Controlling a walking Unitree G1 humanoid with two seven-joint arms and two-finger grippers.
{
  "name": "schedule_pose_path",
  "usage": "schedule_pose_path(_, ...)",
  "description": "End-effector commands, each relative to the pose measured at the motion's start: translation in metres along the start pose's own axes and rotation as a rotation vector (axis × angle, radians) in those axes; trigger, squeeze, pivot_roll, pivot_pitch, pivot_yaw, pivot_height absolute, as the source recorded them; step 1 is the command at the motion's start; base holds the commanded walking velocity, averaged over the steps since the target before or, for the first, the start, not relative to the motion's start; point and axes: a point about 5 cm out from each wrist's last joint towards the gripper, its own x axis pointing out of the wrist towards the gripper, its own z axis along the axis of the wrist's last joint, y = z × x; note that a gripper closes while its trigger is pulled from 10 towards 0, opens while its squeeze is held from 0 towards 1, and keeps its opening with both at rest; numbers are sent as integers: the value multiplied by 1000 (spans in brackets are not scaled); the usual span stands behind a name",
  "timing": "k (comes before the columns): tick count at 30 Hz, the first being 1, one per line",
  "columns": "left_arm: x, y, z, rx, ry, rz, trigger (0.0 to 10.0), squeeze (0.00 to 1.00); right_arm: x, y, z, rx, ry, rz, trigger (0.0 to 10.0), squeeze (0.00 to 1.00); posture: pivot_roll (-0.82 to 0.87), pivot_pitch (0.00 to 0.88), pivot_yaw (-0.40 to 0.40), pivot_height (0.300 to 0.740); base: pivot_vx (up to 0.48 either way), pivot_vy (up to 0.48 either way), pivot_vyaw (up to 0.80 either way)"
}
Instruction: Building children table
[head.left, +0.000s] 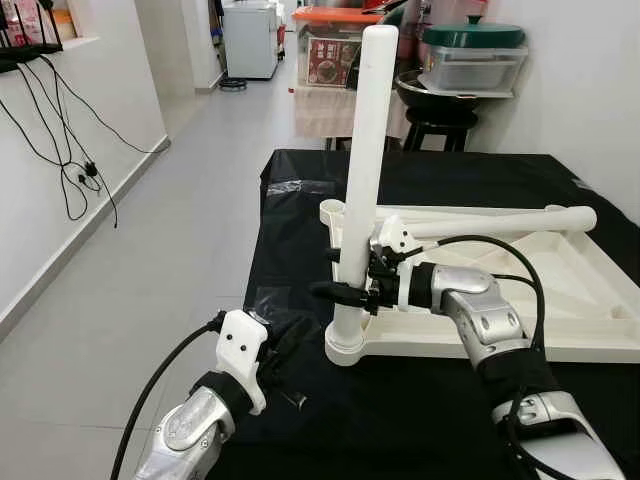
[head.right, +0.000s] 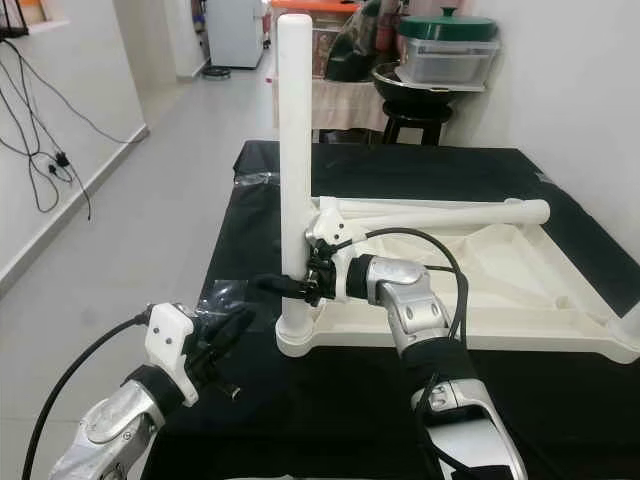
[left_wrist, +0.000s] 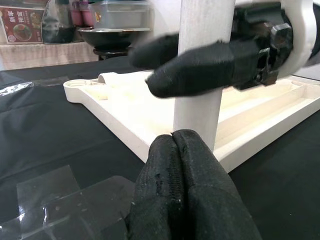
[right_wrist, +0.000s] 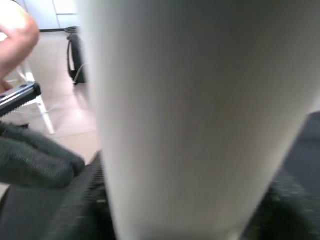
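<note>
The children's tabletop (head.left: 560, 290) is a white plastic slab lying upside down, its ribbed underside and raised rim facing up. A white tubular leg (head.left: 362, 180) stands upright in the socket at the tabletop's corner nearest the robot's left side, with a round collar at its foot. A second white leg (head.left: 500, 222) lies flat across the tabletop, along its far edge.

The right gripper (head.left: 345, 280) reaches in from over the tabletop and clamps the upright leg low on its shaft, just above the socket, one black finger on each side of the tube; the right wrist view has the leg pressed close against the camera. The left gripper (head.left: 283, 345) hangs beside the tabletop's near corner, apart from the leg, its jaws pressed together on nothing, as the left wrist view (left_wrist: 175, 185) shows.

The tabletop rests on a desk draped in black cloth (head.left: 300, 220), with a patch of clear plastic film (head.right: 225, 293) beside the near corner. Beyond the tabletop stands a black stool (head.left: 440, 128) carrying a dark bowl and a lidded container (head.left: 472, 55); to its left runs a pale tiled floor (head.left: 150, 270) and a white wall with hanging cables (head.left: 60, 150).
</note>
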Motion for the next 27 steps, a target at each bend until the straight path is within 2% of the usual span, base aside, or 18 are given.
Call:
schedule_pose_path(1,-1,-1,-3,-2,8,0,10000,0,-3,-2,2,-9,-13,13,0,0,53,0,-55,740,0,0,0)
schedule_pose_path(6,-1,-2,-3,-5,8,-2,10000,0,-8,-1,-2,-13,-16,7,0,0,48,0,-54,740,0,0,0)
schedule_pose_path(10,-2,-3,-3,-8,8,-5,10000,0,-16,1,-12,18,-12,-90,0,0,45,0,-63,740,0,0,0)
schedule_pose_path(11,-2,-3,-3,-8,7,-5,10000,0,-14,4,-18,44,-8,-175,0,0,46,0,-72,740,0,0,0)
schedule_pose_path(12,-3,-2,-3,-7,7,-4,10000,0,-10,-1,-30,139,-11,-568,0,0,39,0,-75,740,0,0,0)
schedule_pose_path(13,-3,-2,-3,-7,7,-4,10000,0,-10,-1,-30,139,-11,-568,0,0,39,0,-75,740,0,0,0)
schedule_pose_path(14,-4,-2,-3,-6,7,-3,10000,0,-12,-3,-41,215,13,-857,0,0,36,0,-76,740,0,0,0)
schedule_pose_path(16,-4,-2,-3,-6,7,-3,10000,0,-12,-3,-41,215,13,-857,0,0,36,0,-76,740,0,0,0)
schedule_pose_path(17,-4,-2,-2,-7,5,-1,10000,0,-2,29,-56,272,43,-884,0,0,49,0,-70,740,0,0,0)
schedule_pose_path(19,-4,-2,-2,-7,5,-1,10000,0,-2,29,-56,272,43,-884,0,0,49,0,-70,740,0,0,0)
schedule_pose_path(20,-4,0,-2,-10,2,7,10000,0,0,37,-57,299,39,-894,0,0,14,0,-44,740,0,0,0)
schedule_pose_path(21,-3,0,-1,-13,4,4,10000,0,3,42,-58,287,37,-828,0,0,36,0,-61,740,0,0,0)
schedule_pose_path(22,-3,0,-1,-13,4,4,10000,0,3,42,-58,287,37,-828,0,0,36,0,-61,740,0,0,0)
schedule_pose_path(24,-2,2,-1,-14,2,11,10000,0,9,42,-53,234,44,-767,0,0,25,0,-56,740,0,0,0)
schedule_pose_path(27,-3,3,-1,-16,-3,25,10000,0,11,43,-52,212,54,-764,0,0,25,0,-56,740,0,0,0)
